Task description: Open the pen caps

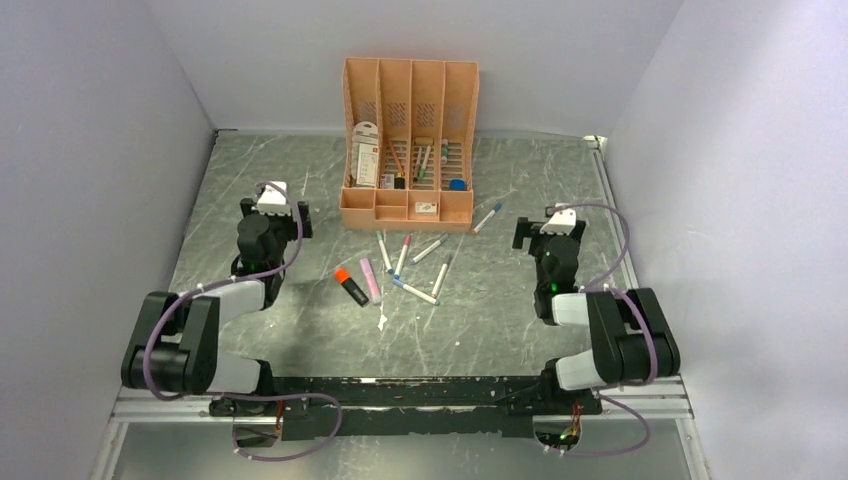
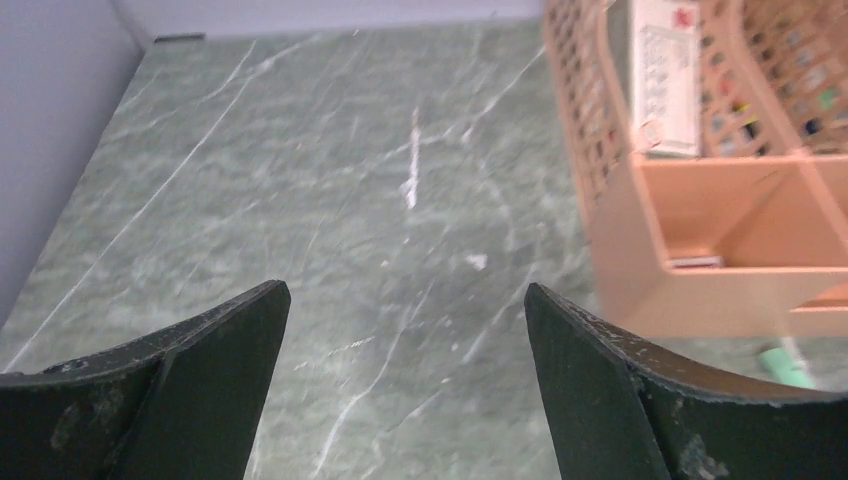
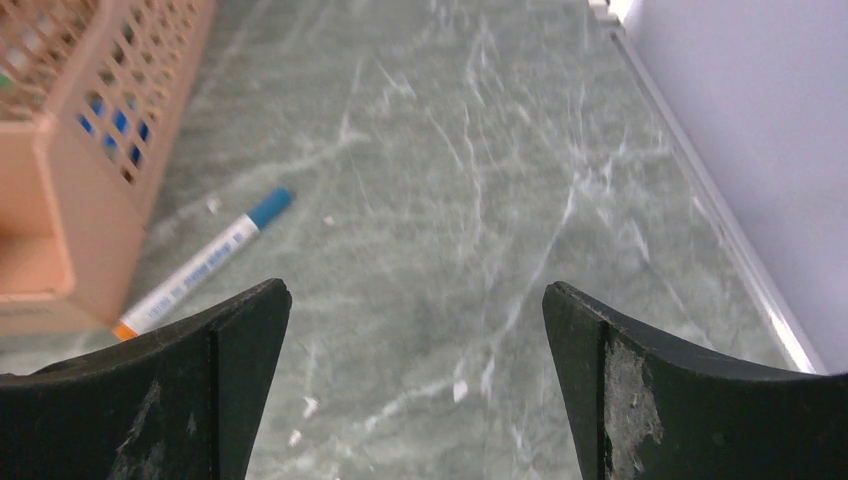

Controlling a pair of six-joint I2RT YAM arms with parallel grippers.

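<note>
Pen caps (image 1: 406,241) sit on the markers that lie spread out on the green table (image 1: 250,170). They are in the middle, between my two arms and just in front of the peach organizer (image 1: 408,211). One orange cap (image 1: 342,274) is on a thick dark highlighter (image 1: 354,292). A pink highlighter (image 1: 370,280) lies right beside it. One blue cap (image 3: 270,207) is on a white marker (image 3: 195,268) that lies off to the right, next to the organizer's right corner. From my right wrist I see that marker ahead and to the left of my fingers, with its other end close to the organizer wall. My right gripper (image 3: 415,295) is wide open and holds nothing. Only bare table shows between its fingers. My left gripper (image 2: 405,300) is wide open too, and it also holds nothing. It hangs over the table to the left of the organizer, apart from the markers.
</note>
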